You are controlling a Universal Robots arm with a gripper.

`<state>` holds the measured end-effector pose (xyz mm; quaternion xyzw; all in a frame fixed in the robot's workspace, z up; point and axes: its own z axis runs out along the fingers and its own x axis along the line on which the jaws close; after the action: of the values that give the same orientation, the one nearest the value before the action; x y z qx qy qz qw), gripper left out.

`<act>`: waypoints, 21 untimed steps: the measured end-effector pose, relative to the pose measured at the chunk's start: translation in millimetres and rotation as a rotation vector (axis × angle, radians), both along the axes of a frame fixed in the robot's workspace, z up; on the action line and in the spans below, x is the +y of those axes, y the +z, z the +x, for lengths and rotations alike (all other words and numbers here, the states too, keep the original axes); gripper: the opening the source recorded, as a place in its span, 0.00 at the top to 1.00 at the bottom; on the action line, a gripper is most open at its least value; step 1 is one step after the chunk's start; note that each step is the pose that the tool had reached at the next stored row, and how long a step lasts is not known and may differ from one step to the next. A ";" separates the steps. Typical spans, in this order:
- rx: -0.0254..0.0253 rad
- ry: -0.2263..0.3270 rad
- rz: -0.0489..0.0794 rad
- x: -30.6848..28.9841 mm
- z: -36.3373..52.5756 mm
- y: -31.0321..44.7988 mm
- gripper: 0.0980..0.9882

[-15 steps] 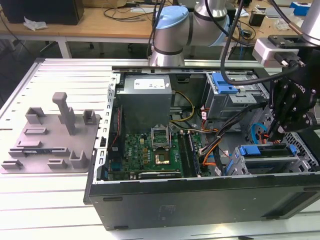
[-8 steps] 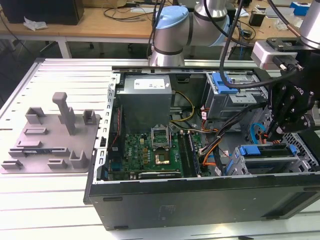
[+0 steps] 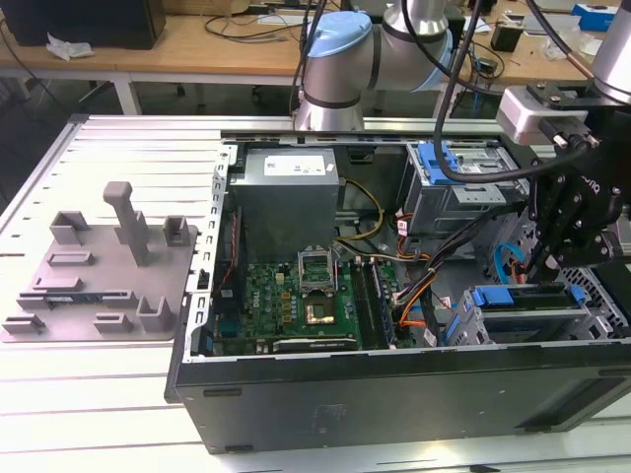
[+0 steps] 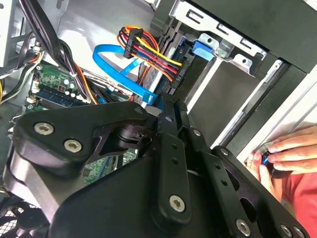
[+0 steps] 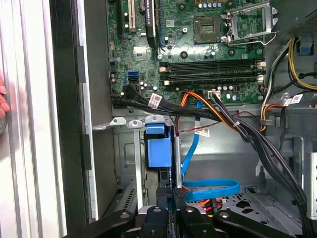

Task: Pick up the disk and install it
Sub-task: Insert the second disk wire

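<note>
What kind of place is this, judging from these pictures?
Probably a robotics lab or electronics workshop: an opened computer case lies on a metal workbench, a robot arm stands behind it, and wooden desks carry cables.

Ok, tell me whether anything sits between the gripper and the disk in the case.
In the exterior view the gripper hangs just above the blue-framed disk, wires visibly between them. In the second wrist view a blue flat cable and coloured wires crowd its tip; contact is unclear.
</note>
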<state>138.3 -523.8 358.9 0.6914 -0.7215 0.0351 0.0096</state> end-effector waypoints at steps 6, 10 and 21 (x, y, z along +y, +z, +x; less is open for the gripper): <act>0.0000 0.000 0.001 -0.1 0.0 -0.3 0.93; -0.0026 0.012 0.003 -0.1 0.3 -0.2 0.93; -0.0081 0.037 0.028 -0.4 0.0 -2.4 0.93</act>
<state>138.3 -524.1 356.5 0.7046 -0.7091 0.0281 -0.0036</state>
